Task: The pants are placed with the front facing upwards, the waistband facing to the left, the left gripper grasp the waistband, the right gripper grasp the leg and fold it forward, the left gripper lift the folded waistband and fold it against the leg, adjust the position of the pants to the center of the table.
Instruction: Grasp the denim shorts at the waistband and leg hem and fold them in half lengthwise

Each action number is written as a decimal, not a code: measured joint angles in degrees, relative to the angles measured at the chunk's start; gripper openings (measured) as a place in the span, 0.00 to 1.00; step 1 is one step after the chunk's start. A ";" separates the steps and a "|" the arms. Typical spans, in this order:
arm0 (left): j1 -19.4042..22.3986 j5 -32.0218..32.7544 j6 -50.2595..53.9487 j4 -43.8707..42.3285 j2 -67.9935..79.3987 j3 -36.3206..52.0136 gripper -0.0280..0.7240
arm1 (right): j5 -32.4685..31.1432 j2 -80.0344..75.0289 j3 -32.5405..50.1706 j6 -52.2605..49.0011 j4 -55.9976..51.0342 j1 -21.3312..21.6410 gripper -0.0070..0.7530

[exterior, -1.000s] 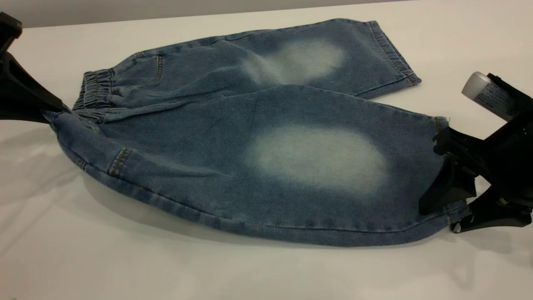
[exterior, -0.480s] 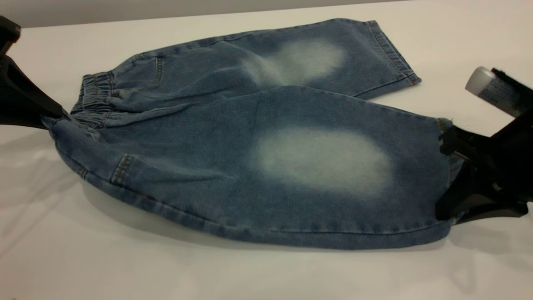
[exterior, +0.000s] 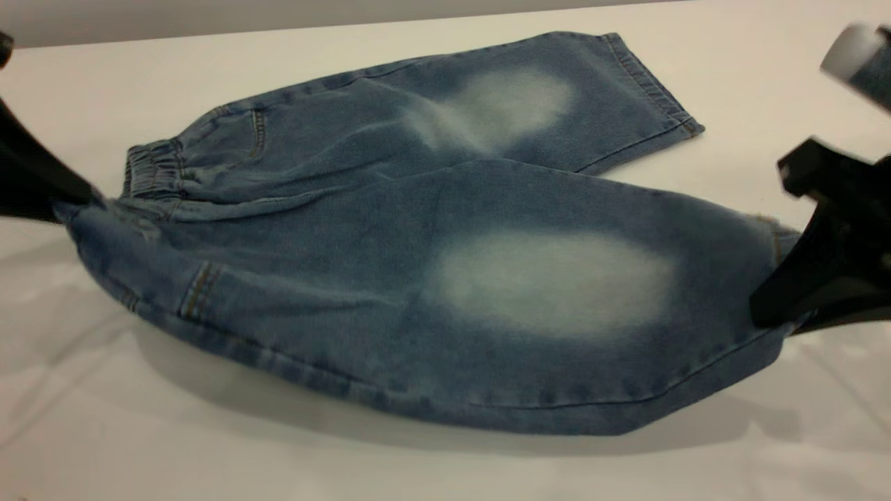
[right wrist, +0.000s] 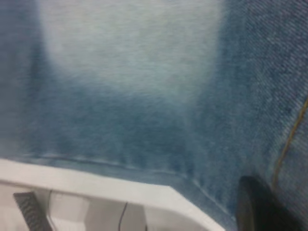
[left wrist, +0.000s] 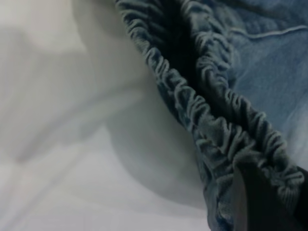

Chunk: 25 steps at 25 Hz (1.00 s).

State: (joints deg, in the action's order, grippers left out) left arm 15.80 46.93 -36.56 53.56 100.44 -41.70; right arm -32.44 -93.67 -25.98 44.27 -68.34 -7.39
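White table [exterior: 209,445]: the pants [exterior: 390,278] stretch lengthwise, left gripper [exterior: 66,198] clamping the waistband [exterior: 150,170] at frame left, right gripper [exterior: 783,313] clamping the leg [exterior: 557,292] at frame right.

Looks like a robotics lab or test bench to me, not anyone's home. The whole setup is a plain white table [exterior: 445,466] with a smooth wipe-clean top, and behind its far edge there's just a flat grey backdrop [exterior: 209,17], no furniture or decor in sight. A black robot arm [exterior: 28,181] pokes in from the left edge of the outside camera and another black arm [exterior: 835,243] from the right, so it's a two-arm rig at a workbench. The only homey thing is a pair of denim pants [exterior: 418,264] spread on the table as a test piece.
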 joint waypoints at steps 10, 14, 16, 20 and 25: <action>0.00 1.80 1.38 -1.60 -10.58 8.86 0.21 | -9.72 15.74 0.00 -20.68 20.24 0.00 0.04; 0.00 4.05 3.84 -3.02 -16.19 9.89 0.21 | -12.92 23.11 -0.18 -27.41 25.30 0.00 0.04; 0.00 3.87 5.31 -2.44 -18.53 9.89 0.21 | -12.73 25.92 -0.51 -29.97 26.83 0.00 0.04; 0.06 1.16 6.53 0.68 -20.78 9.73 0.21 | -9.95 26.89 -4.30 -31.29 26.65 0.00 0.04; 0.06 0.00 5.59 6.49 -20.78 9.62 0.21 | -6.75 21.32 -10.65 -30.47 27.06 0.00 0.04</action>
State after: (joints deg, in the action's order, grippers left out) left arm 15.86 46.93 -30.96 60.05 79.66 -32.07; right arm -39.19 -72.35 -36.63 13.80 -41.28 -7.39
